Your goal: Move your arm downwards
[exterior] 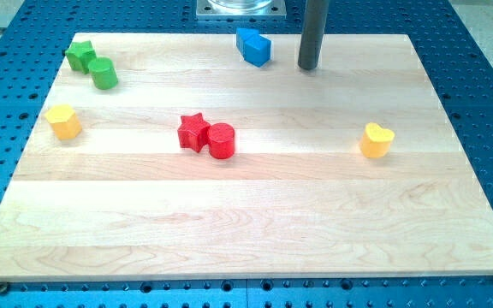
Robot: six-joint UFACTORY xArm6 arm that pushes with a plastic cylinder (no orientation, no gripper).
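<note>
My tip (308,68) rests near the top edge of the wooden tabletop (255,222), just right of a blue block (253,46).

The arm carries no claw, only a dark rod. A red star (193,132) touches a red cylinder (221,140) mid-board; a green star (80,56) and green cylinder (103,74) sit top left, one yellow block (63,121) left, a yellow heart (376,140) right.

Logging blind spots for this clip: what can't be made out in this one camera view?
- Arm: cut off by the view's top; only the rod and my tip show, right of the blue block.
- Metal base at the view's top: mostly cropped.
- Green star: partly hidden by the green cylinder.
- Red star and red cylinder: touching or just close, unclear.
</note>
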